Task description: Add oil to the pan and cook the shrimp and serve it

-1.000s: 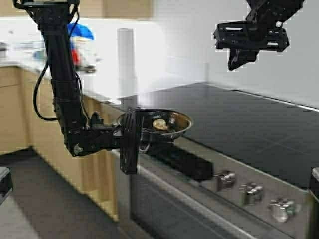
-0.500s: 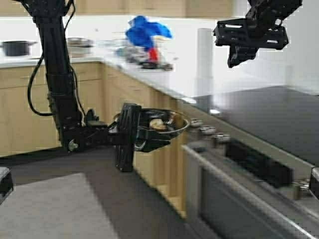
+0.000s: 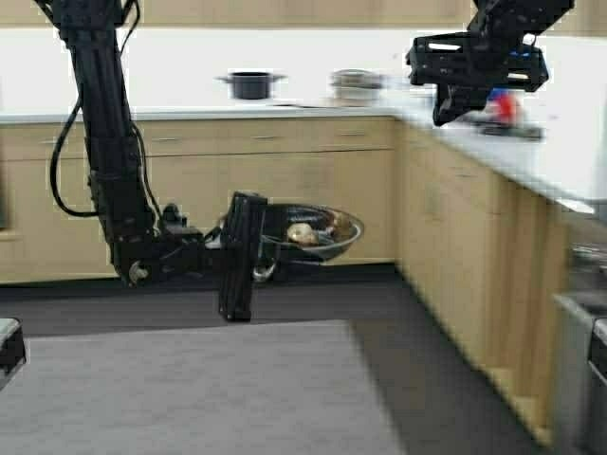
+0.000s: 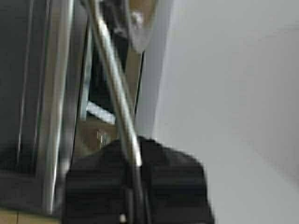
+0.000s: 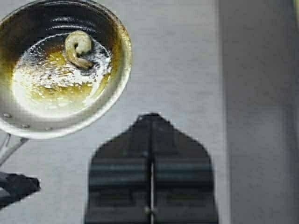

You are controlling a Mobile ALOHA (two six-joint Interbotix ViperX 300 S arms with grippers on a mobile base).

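My left gripper point(image 3: 248, 258) is shut on the handle of the steel pan point(image 3: 327, 237) and holds it in the air above the floor. The handle runs into the shut fingers in the left wrist view point(image 4: 117, 102). The shrimp point(image 3: 302, 234) lies in the pan's browned inside, in a pool of oil. The right wrist view looks down on the pan point(image 5: 121, 60), the curled shrimp point(image 5: 78, 48) and the oil point(image 5: 51, 86). My right gripper point(image 3: 453, 106) is shut and empty, raised high at the upper right, above the pan. The oil carafe is out of view.
Wooden cabinets point(image 3: 313, 180) with a white counter point(image 3: 190, 112) run along the far wall and down the right side. A black pot point(image 3: 251, 85) and stacked bowls point(image 3: 356, 85) stand on the counter. A grey rug point(image 3: 190, 389) covers the floor ahead. The stove's edge point(image 3: 583, 313) shows at far right.
The robot has turned left: the stove and counter have slid off to the right and cabinets now fill the view. The left arm still holds the pan the same way; the right arm has not moved.
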